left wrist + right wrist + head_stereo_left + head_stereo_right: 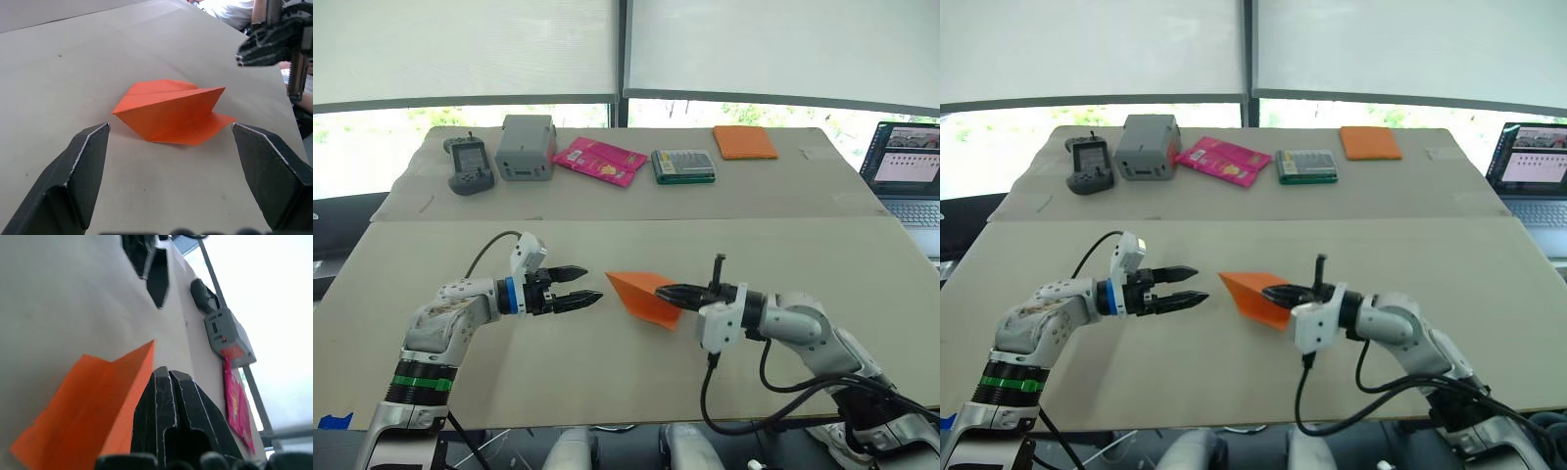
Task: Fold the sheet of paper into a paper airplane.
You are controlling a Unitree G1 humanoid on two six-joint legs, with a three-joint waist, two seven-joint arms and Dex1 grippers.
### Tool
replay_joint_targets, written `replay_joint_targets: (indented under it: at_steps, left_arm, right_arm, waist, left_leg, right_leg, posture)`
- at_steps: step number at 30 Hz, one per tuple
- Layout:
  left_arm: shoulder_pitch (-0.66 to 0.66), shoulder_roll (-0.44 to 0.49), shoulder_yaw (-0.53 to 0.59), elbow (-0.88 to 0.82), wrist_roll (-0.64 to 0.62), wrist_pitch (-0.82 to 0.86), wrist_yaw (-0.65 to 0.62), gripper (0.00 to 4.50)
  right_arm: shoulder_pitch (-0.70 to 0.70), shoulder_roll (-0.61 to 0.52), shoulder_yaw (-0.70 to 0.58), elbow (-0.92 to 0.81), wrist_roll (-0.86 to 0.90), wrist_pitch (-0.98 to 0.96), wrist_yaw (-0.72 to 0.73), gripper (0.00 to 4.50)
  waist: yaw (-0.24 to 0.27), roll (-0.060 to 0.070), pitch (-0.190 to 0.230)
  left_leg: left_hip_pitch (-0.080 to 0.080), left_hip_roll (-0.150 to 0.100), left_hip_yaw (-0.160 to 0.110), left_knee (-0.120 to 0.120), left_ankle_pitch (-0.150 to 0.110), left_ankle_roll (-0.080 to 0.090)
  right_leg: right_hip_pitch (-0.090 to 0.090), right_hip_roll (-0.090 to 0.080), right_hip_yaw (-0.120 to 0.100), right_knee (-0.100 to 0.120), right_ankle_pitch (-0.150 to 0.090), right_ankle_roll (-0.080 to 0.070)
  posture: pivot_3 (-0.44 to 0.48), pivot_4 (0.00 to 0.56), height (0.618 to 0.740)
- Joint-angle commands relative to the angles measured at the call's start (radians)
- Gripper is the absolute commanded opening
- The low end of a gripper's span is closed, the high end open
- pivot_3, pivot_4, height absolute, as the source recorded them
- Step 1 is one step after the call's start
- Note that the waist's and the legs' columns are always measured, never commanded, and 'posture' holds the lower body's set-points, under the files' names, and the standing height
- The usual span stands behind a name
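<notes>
Paper airplane (644, 296) lying nose toward 9 o'clock, right gripper (668, 292) shut and empty near its tail; left gripper (591, 285) spread, waiting near nose

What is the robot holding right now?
The right gripper is shut and holds nothing; the folded orange paper airplane lies on the table, the tip pointing toward the left gripper, which is open and holds nothing.
</notes>
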Motion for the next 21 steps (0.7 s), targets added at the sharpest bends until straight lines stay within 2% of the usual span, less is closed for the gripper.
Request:
replay_joint_targets:
  at_steps: [1, 5, 10, 15, 21]
  left_arm:
    - [-0.017, 0.008, -0.001, 0.005, 0.015, -0.013, 0.003, 4.24]
    - [-0.010, 0.007, -0.038, 0.003, 0.044, -0.022, -0.005, 4.24]
    - [0.015, 0.032, -0.160, 0.052, 0.213, -0.114, 0.028, 4.24]
    - [0.028, 0.007, -0.140, 0.052, 0.206, -0.108, 0.059, 4.24]
    - [0.022, 0.007, -0.095, 0.064, 0.174, -0.095, 0.066, 4.24]
  right_arm:
    - [-0.073, 0.050, -0.061, 0.050, 0.106, 0.266, 0.035, 0.08]
    - [-0.125, 0.095, -0.031, 0.105, 0.133, 0.392, 0.111, 0.08]
    - [-0.167, 0.151, -0.006, 0.152, 0.139, 0.463, 0.168, 0.08]
    - [-0.172, 0.195, 0.051, 0.171, 0.112, 0.450, 0.203, 0.08]
    - [-0.114, 0.188, 0.113, 0.104, 0.080, 0.390, 0.244, 0.08]
  waist:
    - [0.000, 0.000, 0.000]
    - [0.002, 0.000, 0.000]
    - [0.000, 0.001, 0.000]
    - [0.001, 0.001, 0.000]
    - [0.001, 0.001, 0.000]
  left_leg:
    - [0.000, 0.000, 0.000, 0.000, 0.000, 0.000]
    - [-0.001, 0.000, -0.001, 0.000, 0.000, 0.000]
    - [-0.002, -0.001, 0.000, 0.000, 0.000, 0.000]
    - [-0.001, 0.000, -0.001, 0.000, 0.000, 0.000]
    - [-0.001, -0.001, -0.001, 0.000, 0.000, 0.000]
  right_leg:
    - [0.000, 0.000, 0.000, 0.000, 0.000, 0.000]
    - [-0.001, 0.000, -0.001, 0.000, 0.000, 0.000]
    - [-0.001, 0.000, -0.001, -0.001, 0.000, 0.000]
    - [-0.001, 0.000, -0.001, 0.000, 0.000, 0.000]
    - [-0.001, -0.001, -0.001, 0.001, 0.000, 0.000]
  posture:
    - [0.000, 0.150, 0.740]
    - [0.000, 0.150, 0.740]
    - [0.000, 0.150, 0.740]
    - [0.000, 0.150, 0.740]
    - [0.000, 0.150, 0.740]
